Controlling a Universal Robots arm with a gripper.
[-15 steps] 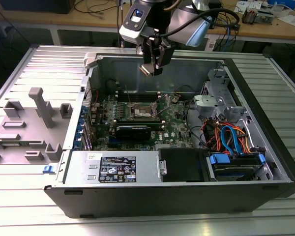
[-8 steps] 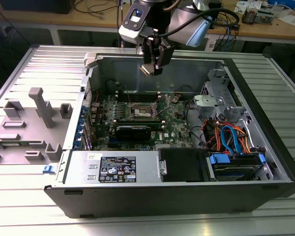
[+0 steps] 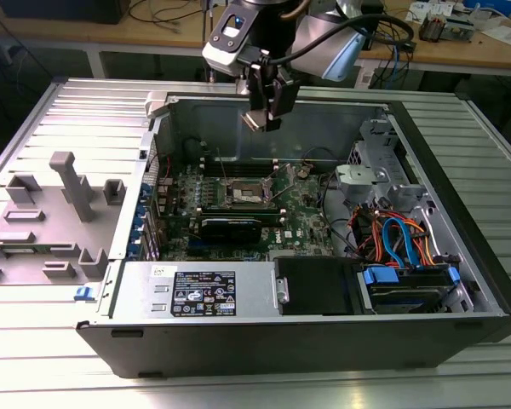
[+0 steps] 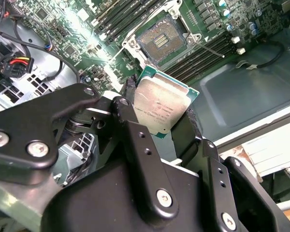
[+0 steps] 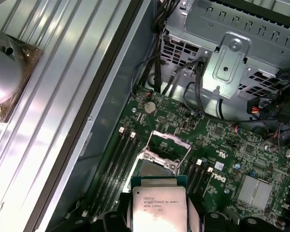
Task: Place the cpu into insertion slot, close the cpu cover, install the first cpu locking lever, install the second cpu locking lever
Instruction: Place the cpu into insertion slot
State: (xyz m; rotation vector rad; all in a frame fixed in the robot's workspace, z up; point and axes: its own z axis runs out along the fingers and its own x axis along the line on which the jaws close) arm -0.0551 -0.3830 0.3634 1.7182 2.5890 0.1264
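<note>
My gripper (image 3: 265, 109) hangs above the open computer case, shut on the cpu (image 3: 253, 121) by two opposite edges. In the second wrist view the cpu (image 4: 159, 104), with its dull silver top, sits between the black fingers (image 4: 129, 92). The insertion slot (image 4: 162, 40) lies uncovered on the green motherboard below and beyond the chip. In the first wrist view the cpu (image 5: 157, 208) hovers just short of the insertion slot (image 5: 152, 170), and the cpu cover (image 5: 159, 161) stands tilted up on its hinge. In the exterior view the insertion slot (image 3: 244, 192) is well below the gripper.
Black memory slots (image 4: 208, 50) flank the socket. A long black graphics card (image 3: 230, 227) lies in front of it. A grey drive cage (image 5: 232, 58) and bundled cables (image 3: 400, 234) fill the exterior view's right. A grey fixture block (image 3: 64, 192) stands outside the case at its left.
</note>
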